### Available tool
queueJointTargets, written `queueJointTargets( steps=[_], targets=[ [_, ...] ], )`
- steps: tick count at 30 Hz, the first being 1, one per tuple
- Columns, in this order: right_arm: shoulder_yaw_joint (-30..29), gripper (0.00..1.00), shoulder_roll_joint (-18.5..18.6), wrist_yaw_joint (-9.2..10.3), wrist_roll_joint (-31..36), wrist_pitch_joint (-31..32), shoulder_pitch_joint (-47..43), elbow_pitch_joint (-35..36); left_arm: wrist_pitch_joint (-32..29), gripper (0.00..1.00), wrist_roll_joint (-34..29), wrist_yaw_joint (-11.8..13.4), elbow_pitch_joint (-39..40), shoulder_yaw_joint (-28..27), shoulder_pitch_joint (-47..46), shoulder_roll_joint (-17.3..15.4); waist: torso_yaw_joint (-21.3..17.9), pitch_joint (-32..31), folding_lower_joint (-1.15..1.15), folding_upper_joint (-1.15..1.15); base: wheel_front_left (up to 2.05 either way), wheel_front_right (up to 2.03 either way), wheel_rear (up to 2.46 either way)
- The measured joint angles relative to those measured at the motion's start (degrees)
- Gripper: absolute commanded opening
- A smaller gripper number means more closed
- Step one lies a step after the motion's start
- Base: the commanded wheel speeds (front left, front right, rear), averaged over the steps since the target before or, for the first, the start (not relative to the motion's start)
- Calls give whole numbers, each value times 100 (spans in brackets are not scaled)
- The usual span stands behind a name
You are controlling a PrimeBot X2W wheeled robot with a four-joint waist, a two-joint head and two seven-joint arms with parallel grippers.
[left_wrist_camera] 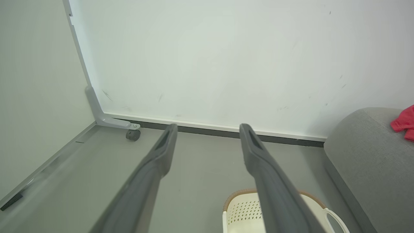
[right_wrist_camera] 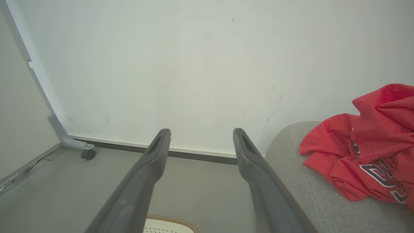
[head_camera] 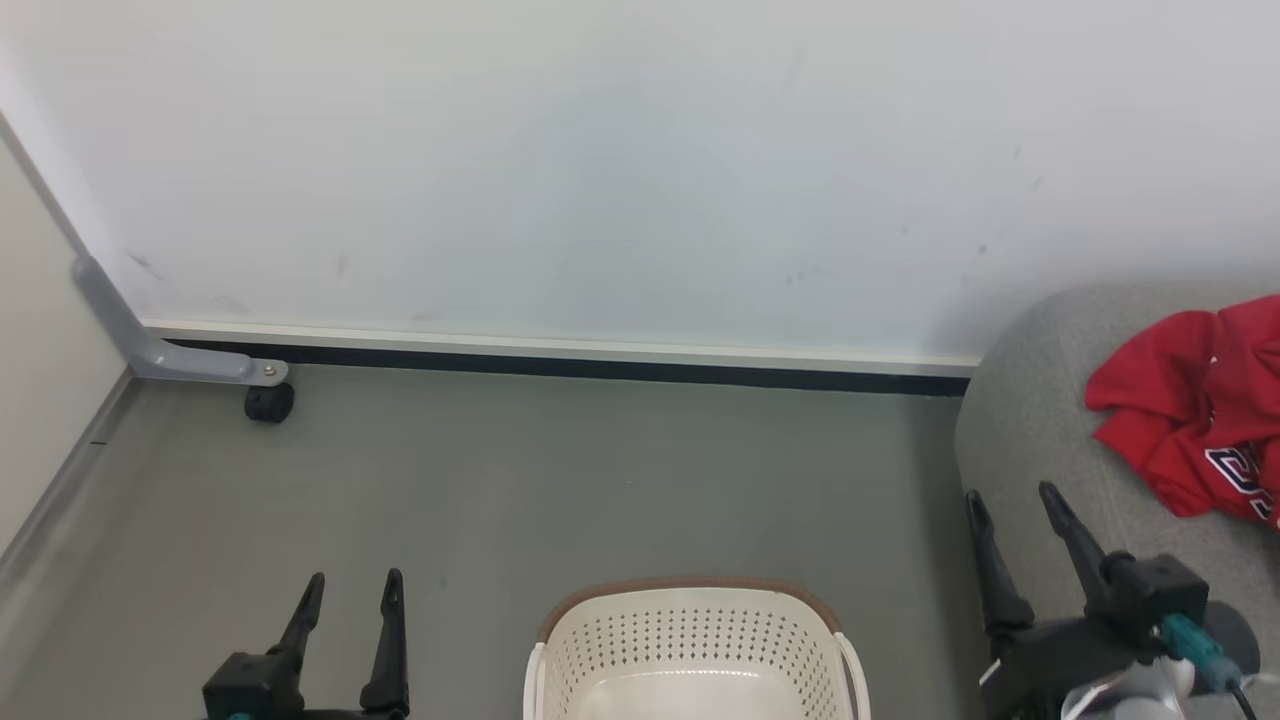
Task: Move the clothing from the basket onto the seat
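Note:
The red clothing (head_camera: pixel 1195 415) lies crumpled on the grey seat (head_camera: pixel 1040 420) at the right, lettering showing; the right wrist view shows the clothing (right_wrist_camera: pixel 365 152) on the seat (right_wrist_camera: pixel 307 187) too. The cream basket (head_camera: pixel 695 650) with its brown rim stands on the floor at the bottom centre, and what I see of its inside is bare. My left gripper (head_camera: pixel 355 590) is open to the basket's left. My right gripper (head_camera: pixel 1010 498) is open at the seat's front edge, left of the clothing. Both hold nothing.
A white wall panel (head_camera: pixel 600 160) runs across the back, on a grey bracket with a black caster (head_camera: pixel 268 402) at the far left. Grey floor (head_camera: pixel 560 480) lies between the panel and the basket. A side wall closes the left.

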State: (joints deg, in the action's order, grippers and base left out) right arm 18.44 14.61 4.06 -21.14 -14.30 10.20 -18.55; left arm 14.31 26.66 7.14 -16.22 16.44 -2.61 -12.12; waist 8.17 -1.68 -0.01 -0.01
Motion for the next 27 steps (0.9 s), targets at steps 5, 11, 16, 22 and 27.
queueJointTargets(
  steps=[5, 11, 16, 22, 27],
  targets=[
    [-48, 100, -30, 105, 52, 0, -482, 411, 0, 100, -177, -1, 241, -67, 172, 58, 122, -86, 0, 0, 0, 0, 0],
    [-120, 100, -55, 179, 79, 0, -893, 730, 0, 100, -266, -1, 431, -114, 275, 105, 149, -95, 1, 0, 0, 0, 0],
    [-172, 100, -120, 227, 188, 1, -1143, 962, 0, 100, -327, 0, 578, -297, 474, 125, 101, -100, 1, 1, 0, 0, 0],
    [-254, 100, -145, 256, 274, 0, -1346, 1215, 0, 100, -376, 0, 720, -341, 567, 152, -38, -99, 1, 1, 0, 0, 0],
    [-380, 100, -158, 277, 312, 0, -1467, 1368, 0, 100, -504, 0, 770, -380, 572, 175, -150, -83, 1, 1, 0, 0, 0]
  ],
)
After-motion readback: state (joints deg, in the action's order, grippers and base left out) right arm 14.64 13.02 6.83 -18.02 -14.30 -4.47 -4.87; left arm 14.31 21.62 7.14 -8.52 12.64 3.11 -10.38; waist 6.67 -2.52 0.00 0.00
